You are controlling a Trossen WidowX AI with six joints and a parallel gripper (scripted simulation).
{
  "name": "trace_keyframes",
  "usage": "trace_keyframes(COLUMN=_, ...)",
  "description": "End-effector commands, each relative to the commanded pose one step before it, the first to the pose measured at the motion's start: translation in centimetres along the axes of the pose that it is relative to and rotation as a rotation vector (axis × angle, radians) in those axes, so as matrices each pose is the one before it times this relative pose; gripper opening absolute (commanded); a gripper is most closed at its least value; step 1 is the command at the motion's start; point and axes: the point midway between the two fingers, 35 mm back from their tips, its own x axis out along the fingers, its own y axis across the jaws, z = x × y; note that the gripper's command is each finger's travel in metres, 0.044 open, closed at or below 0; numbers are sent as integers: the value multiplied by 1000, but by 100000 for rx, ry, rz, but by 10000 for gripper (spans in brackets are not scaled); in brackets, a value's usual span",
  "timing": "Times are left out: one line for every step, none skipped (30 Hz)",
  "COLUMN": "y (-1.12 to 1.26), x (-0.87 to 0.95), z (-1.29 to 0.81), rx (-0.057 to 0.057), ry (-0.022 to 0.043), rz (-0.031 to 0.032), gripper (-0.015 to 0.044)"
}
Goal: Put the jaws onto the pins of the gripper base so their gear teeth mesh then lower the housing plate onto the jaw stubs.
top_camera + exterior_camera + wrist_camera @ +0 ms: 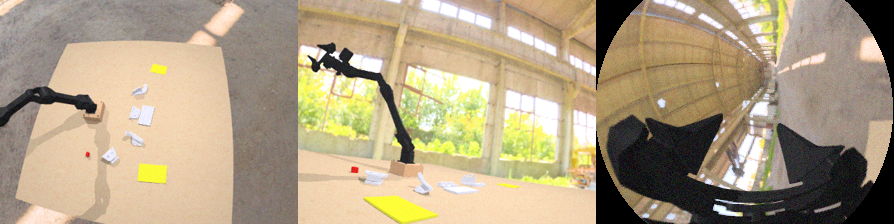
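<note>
My gripper (314, 52) (751, 121) is open and empty, high above the table and far from the parts. It is outside the top view. A white flat rectangular part (146, 115) (461, 190) lies beside a smaller white piece (135, 113) (447, 184); together they look like the gripper base, with pins too small to make out. One white jaw (140, 91) (470, 181) lies on one side of them, the other white jaw (134, 138) (423, 185) on the opposite side. A white part with two round marks (110, 155) (374, 177), apparently the housing plate, stands apart.
A small red cube (87, 154) (355, 169) lies near the apparent housing plate. A large yellow rectangle (152, 173) (401, 209) and a smaller yellow rectangle (159, 69) (509, 185) lie on the table. The arm stands on a wooden block (99, 113) (407, 169).
</note>
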Motion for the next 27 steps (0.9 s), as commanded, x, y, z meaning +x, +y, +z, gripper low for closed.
trace_keyframes(y=0, x=0, z=0, rx=0, ry=0, rz=0, gripper=426)
trace_keyframes(y=0, x=0, z=0, rx=0, ry=0, rz=0, gripper=400)
trace_keyframes(y=0, x=0, z=0, rx=0, ry=0, rz=0, gripper=374)
trace_keyframes(y=0, x=0, z=0, rx=0, ry=0, rz=0, gripper=347)
trace_keyframes(y=0, x=0, z=0, rx=0, ry=0, rz=0, gripper=321)
trace_keyframes(y=0, x=0, z=0, rx=0, ry=0, rz=0, gripper=295)
trace_keyframes(y=0, x=0, z=0, rx=0, ry=0, rz=0, gripper=269)
trace_keyframes(y=0, x=0, z=0, rx=0, ry=0, rz=0, gripper=242)
trace_keyframes(y=0, x=0, z=0, rx=0, ry=0, rz=0, gripper=216)
trace_keyframes(y=0, x=0, z=0, rx=0, ry=0, rz=0, gripper=190)
trace_keyframes(y=0, x=0, z=0, rx=0, ry=0, rz=0, gripper=164)
trace_keyframes(y=0, x=0, z=0, rx=0, ry=0, rz=0, gripper=137)
trace_keyframes(y=0, x=0, z=0, rx=0, ry=0, rz=0, gripper=111)
trace_keyframes(y=0, x=0, z=0, rx=0, ry=0, rz=0, gripper=85)
trace_keyframes(y=0, x=0, z=0, rx=0, ry=0, rz=0, gripper=59)
trace_keyframes(y=0, x=0, z=0, rx=0, ry=0, rz=0, gripper=32)
trace_keyframes(y=0, x=0, z=0, rx=0, ry=0, rz=0, gripper=6)
trace_keyframes(y=0, x=0, z=0, rx=0, ry=0, rz=0, gripper=0)
trace_keyframes(y=0, x=0, z=0, rx=0, ry=0, rz=0, gripper=0)
trace_keyframes(y=0, x=0, z=0, rx=0, ry=0, rz=0, gripper=0)
trace_keyframes(y=0, x=0, z=0, rx=0, ry=0, rz=0, gripper=0)
trace_keyframes(y=0, x=0, z=0, rx=0, ry=0, rz=0, gripper=0)
trace_keyframes(y=0, x=0, z=0, rx=0, ry=0, rz=0, gripper=0)
trace_keyframes(y=0, x=0, z=0, rx=0, ry=0, rz=0, gripper=0)
trace_keyframes(y=0, x=0, z=0, rx=0, ry=0, rz=0, gripper=0)
trace_keyframes(y=0, x=0, z=0, rx=0, ry=0, rz=0, gripper=0)
trace_keyframes(y=0, x=0, z=0, rx=0, ry=0, rz=0, gripper=0)
